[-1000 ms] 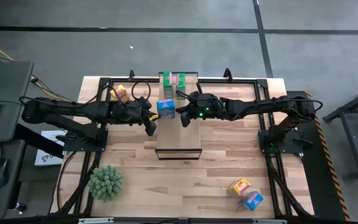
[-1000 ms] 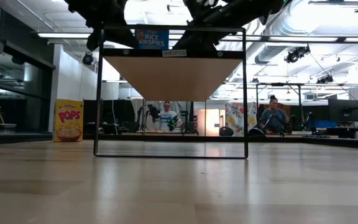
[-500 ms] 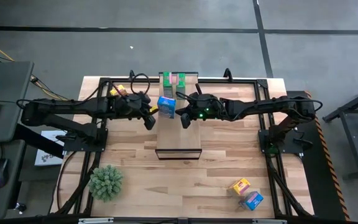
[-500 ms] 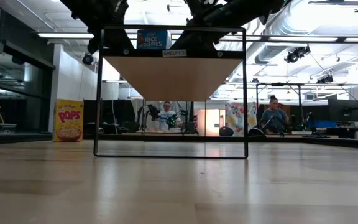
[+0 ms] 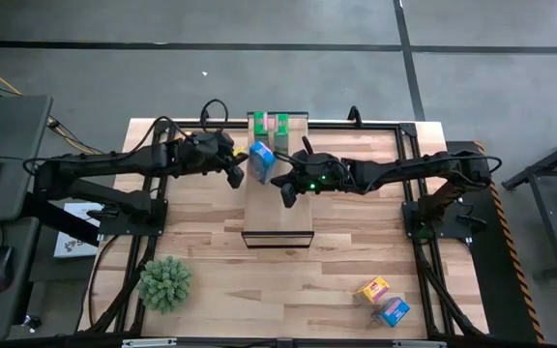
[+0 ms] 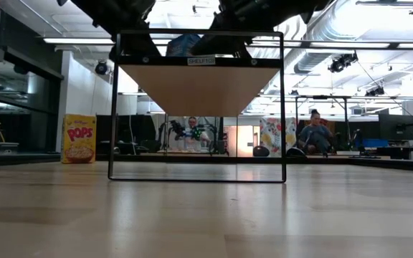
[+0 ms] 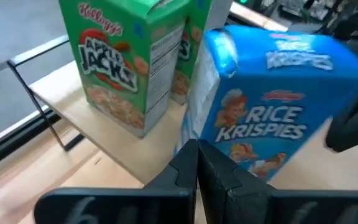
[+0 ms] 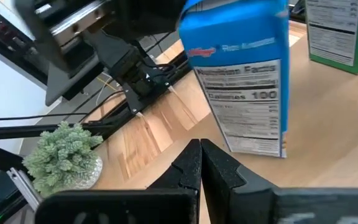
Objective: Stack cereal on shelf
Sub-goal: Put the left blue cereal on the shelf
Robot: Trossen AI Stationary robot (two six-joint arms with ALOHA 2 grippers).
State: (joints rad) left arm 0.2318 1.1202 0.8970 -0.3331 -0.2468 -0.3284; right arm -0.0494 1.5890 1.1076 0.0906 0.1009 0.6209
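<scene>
Two closed grippers flanked your tilted blue box (image 5: 260, 160): left gripper (image 5: 234, 176) just beside it, right gripper (image 5: 286, 193) slightly farther; green boxes (image 5: 269, 124) stood just beyond.

- Green cereal boxes: two, first (image 5: 260, 123), second (image 5: 280, 124), side by side at the far end of the shelf (image 5: 278, 215).
- Blue cereal boxes: two, one (image 5: 261, 161) on the shelf, one (image 5: 391, 310) on the tabletop (image 5: 259, 280).
- Yellow-orange cereal boxes: two seen, one (image 5: 372, 289) touching the blue box on the tabletop, one (image 6: 79, 138) standing at the table's far left in the low view.
- Shelves: one.
- Spiky green plant balls (image 5: 165, 281): one.
- Robot arms: two, left gripper (image 5: 235, 175), right gripper (image 5: 284, 189).
- People in the room behind: two, one (image 6: 191, 133) and another (image 6: 315, 134), both seated.
</scene>
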